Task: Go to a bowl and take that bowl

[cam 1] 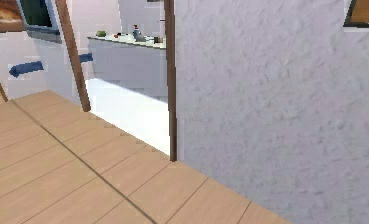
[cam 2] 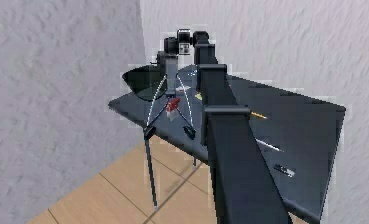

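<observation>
In the arm side view a dark bowl [cam 2: 142,78] stands on the far left corner of a dark table [cam 2: 302,120]. My arm reaches out over this table. The gripper [cam 2: 169,108] is at the arm's far end, just right of the bowl, with its thin fingers [cam 2: 152,122] pointing down over the tabletop. A small red thing [cam 2: 173,103] lies on the table at the fingers. I cannot tell whether the gripper holds anything, nor whether it touches the bowl.
Small things lie on the table, a thin stick [cam 2: 260,118] and a small dark item [cam 2: 284,170]. Textured walls stand behind the table. In the forward view a wood-framed doorway [cam 1: 170,90] opens onto a room with a grey counter [cam 1: 130,60]; a textured wall [cam 1: 282,110] is at the right.
</observation>
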